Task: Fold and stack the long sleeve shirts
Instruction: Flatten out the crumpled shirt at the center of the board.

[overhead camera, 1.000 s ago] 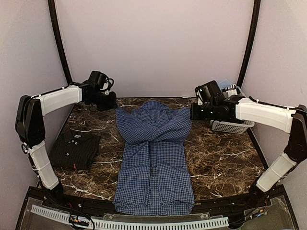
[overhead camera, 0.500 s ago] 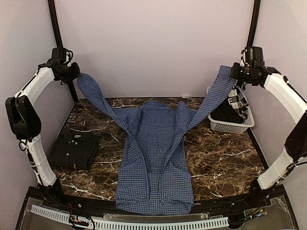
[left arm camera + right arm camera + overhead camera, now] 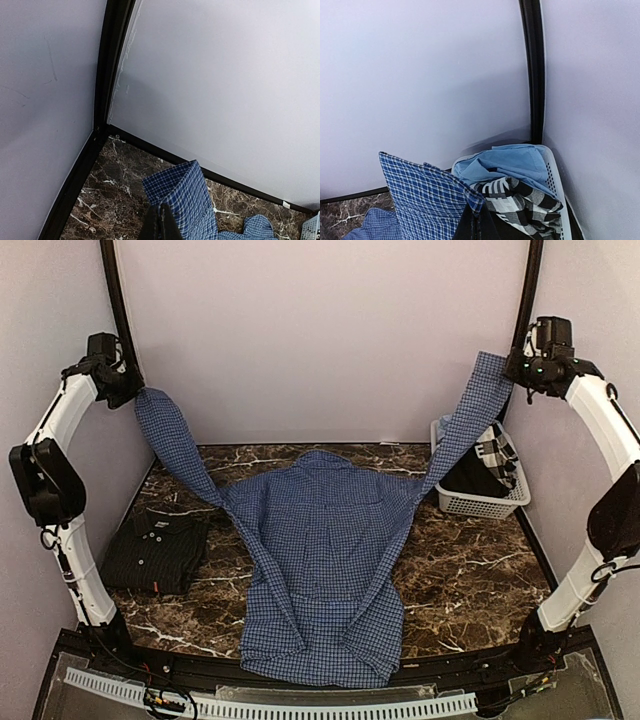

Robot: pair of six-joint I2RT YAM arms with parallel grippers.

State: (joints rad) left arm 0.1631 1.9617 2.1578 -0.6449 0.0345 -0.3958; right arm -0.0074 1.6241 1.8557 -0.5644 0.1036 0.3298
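The blue checked shirt (image 3: 320,570) lies flat down the middle of the marble table, collar at the back. My left gripper (image 3: 128,392) is raised high at the back left and shut on its left sleeve cuff (image 3: 175,192). My right gripper (image 3: 512,368) is raised high at the back right and shut on the right sleeve cuff (image 3: 420,195). Both sleeves hang stretched out from the shirt's shoulders up to the grippers. The near-black shirt (image 3: 158,552) lies folded on the table's left side.
A white slatted basket (image 3: 482,502) stands at the back right with a light blue garment (image 3: 505,162) and a black-and-white striped one (image 3: 520,200) in it. Black frame posts stand in both back corners, close to the raised grippers.
Both grippers rose from the shirt's chest, pulling the crossed sleeves up and outward. The sleeves now stretch toward the back corners and the shirt body lies uncovered.
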